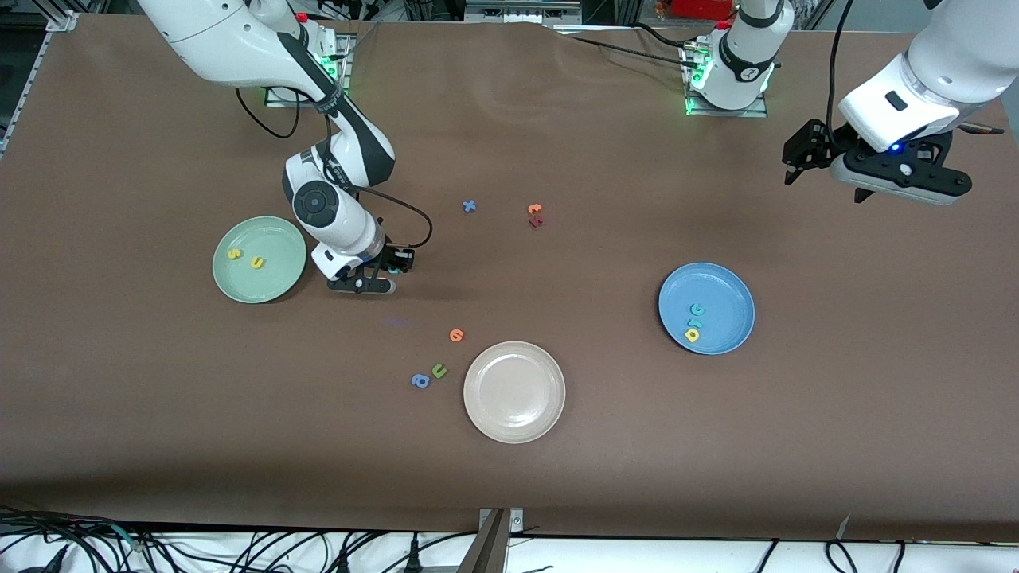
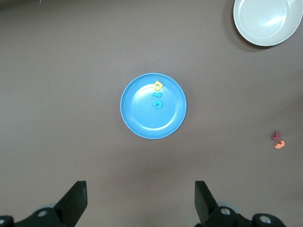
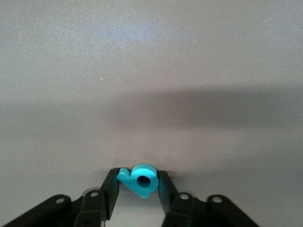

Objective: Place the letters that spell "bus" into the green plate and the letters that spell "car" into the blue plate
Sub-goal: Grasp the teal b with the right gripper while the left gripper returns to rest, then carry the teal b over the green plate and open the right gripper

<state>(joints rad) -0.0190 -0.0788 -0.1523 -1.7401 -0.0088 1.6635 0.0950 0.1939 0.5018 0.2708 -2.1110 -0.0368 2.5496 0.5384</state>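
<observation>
Brown matting covers the whole table (image 1: 605,477), and your work is spread across it in three plates and a scatter of foam letters. Look at the right gripper (image 1: 380,274) first: it sits just beside the green plate (image 1: 275,282), toward the middle of the table, and its fingers are pinched on the teal "b" (image 3: 141,179), which the right wrist view shows wedged squarely between the pads. That is the last letter of "bus"; the yellow "s" (image 1: 233,254) and yellow "u" (image 1: 256,262) already lie in the green plate, so your likely next job is the short carry over its rim. In the blue plate (image 1: 728,282), at the left arm's end of the table, the teal "c" (image 1: 697,309), teal "r" (image 1: 694,323) and yellow "a" (image 1: 692,335) lie in a line from the middle toward the edge closest to the front camera, so "car" looks finished. That explains why the left gripper (image 1: 828,167) waits high over bare table at its own end, jaws spread wide and holding nothing. Leave the decoys alone: the orange letter (image 1: 456,335), green "u" (image 1: 439,370) and blue "a" (image 1: 420,381) beside the beige plate (image 1: 514,422).
</observation>
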